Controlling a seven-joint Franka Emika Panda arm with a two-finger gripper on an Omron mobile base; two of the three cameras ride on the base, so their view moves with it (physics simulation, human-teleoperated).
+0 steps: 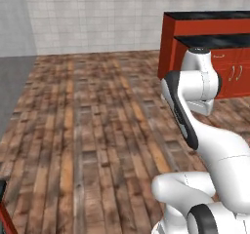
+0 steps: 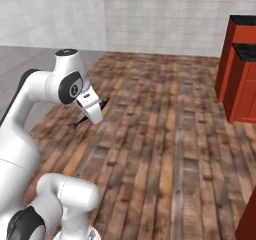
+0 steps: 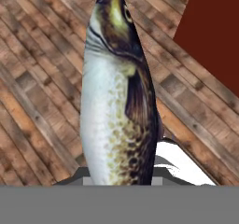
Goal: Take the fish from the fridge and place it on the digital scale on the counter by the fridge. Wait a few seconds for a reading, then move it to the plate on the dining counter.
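My gripper (image 2: 94, 114) is shut on the fish (image 2: 104, 103), carried above the wooden floor. The fish's dark ends stick out on both sides of the white hand. In the hand view the fish (image 3: 116, 101) rises from the bottom middle, pale-bellied with a dark mottled back and its head pointing away; it covers the fingertips. In the left base view my own arm hides the hand. The counter (image 1: 233, 69), a black top over red doors with curved silver handles, stands at the right.
A taller red block with a black top (image 1: 205, 23) stands behind the handled counter. Red cabinets (image 2: 240, 79) line the right side. A flat dark red panel (image 3: 210, 31) lies ahead of the hand. Wooden floor (image 1: 97, 121) stretches to a pale tiled wall.
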